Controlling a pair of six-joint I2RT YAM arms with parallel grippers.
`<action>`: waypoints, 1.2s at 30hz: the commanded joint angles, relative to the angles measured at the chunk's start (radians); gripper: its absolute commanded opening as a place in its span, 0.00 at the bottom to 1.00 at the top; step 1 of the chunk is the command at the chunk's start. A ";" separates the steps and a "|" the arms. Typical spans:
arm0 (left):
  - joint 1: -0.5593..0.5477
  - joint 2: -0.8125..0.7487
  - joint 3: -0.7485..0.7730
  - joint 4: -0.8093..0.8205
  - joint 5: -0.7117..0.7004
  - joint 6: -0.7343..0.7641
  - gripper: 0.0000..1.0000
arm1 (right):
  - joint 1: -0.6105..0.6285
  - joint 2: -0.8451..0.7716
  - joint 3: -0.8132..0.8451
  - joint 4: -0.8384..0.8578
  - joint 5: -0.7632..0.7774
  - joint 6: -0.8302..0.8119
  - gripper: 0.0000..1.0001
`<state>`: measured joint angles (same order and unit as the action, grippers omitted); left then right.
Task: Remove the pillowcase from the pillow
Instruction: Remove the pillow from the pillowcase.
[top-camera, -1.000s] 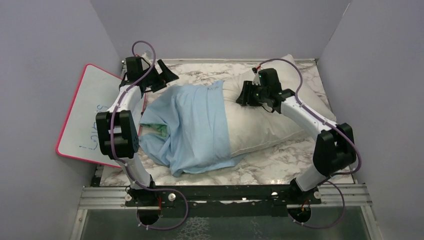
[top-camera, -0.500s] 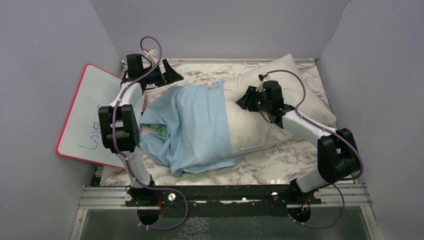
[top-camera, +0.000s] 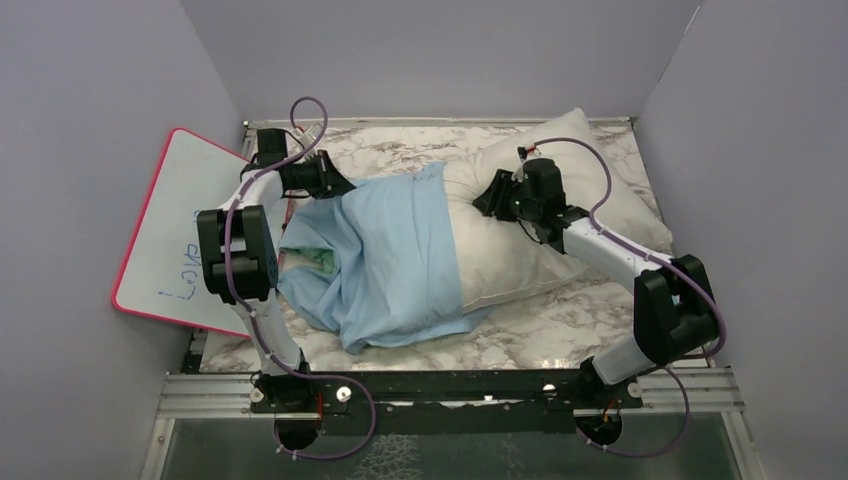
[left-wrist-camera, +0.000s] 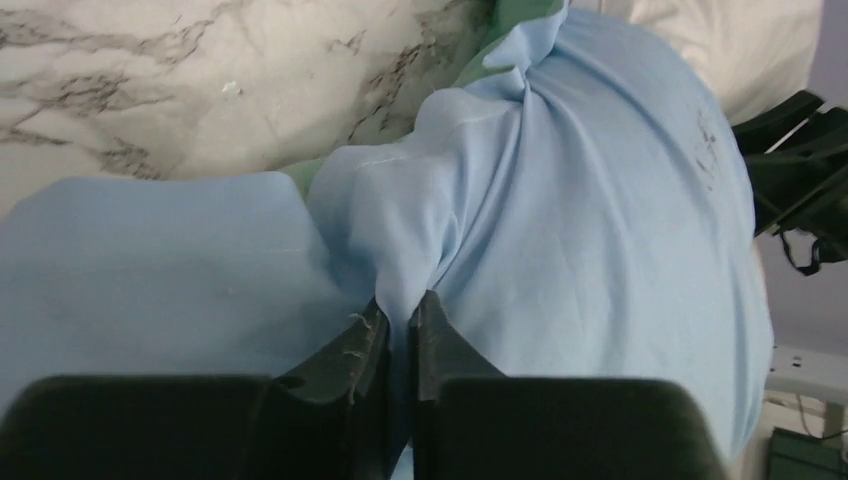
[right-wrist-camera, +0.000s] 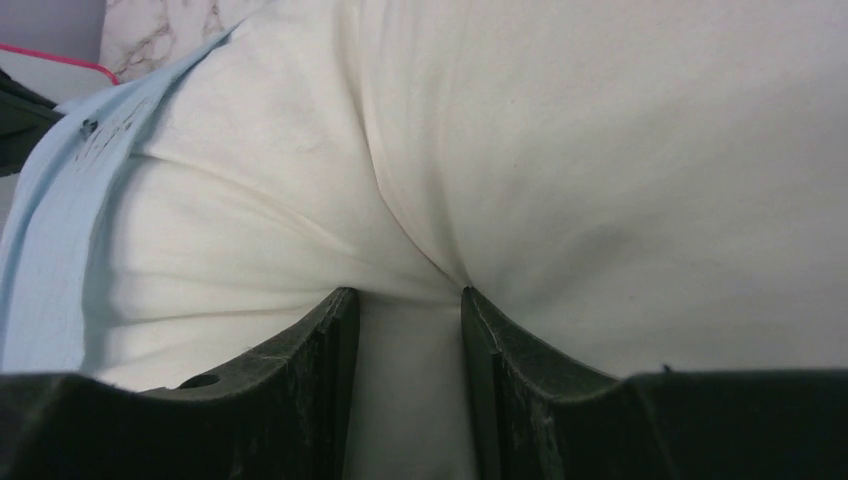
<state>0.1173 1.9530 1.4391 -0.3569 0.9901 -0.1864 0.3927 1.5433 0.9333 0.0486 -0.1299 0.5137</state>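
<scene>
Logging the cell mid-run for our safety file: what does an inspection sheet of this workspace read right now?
Surface: marble-patterned table, no spills seen.
Job's things: light blue pillowcase covers the left part of the off-white pillow; the right part is bare.
Clutter: pink-rimmed whiteboard at the table's left edge, blue writing on it.
Grippers: left tool shut on a pillowcase fold; right tool shut on a pinch of pillow fabric.
Cables: purple cables loop along both arms; none seen snagged.
Surroundings: plain grey walls on three sides; metal rail under the arm bases.
</scene>
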 joint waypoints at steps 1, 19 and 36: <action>0.076 -0.134 -0.084 -0.088 -0.143 0.024 0.02 | -0.004 0.112 -0.072 -0.482 0.176 0.031 0.47; 0.203 -0.427 -0.109 -0.214 -0.621 -0.019 0.00 | -0.017 0.085 -0.075 -0.505 0.270 0.161 0.44; 0.202 -0.411 -0.208 -0.157 0.053 0.058 0.30 | -0.018 0.091 -0.053 -0.474 0.177 0.143 0.43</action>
<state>0.3244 1.5681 1.2404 -0.5610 0.9546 -0.1551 0.4168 1.5455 0.9688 -0.0265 -0.0811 0.7322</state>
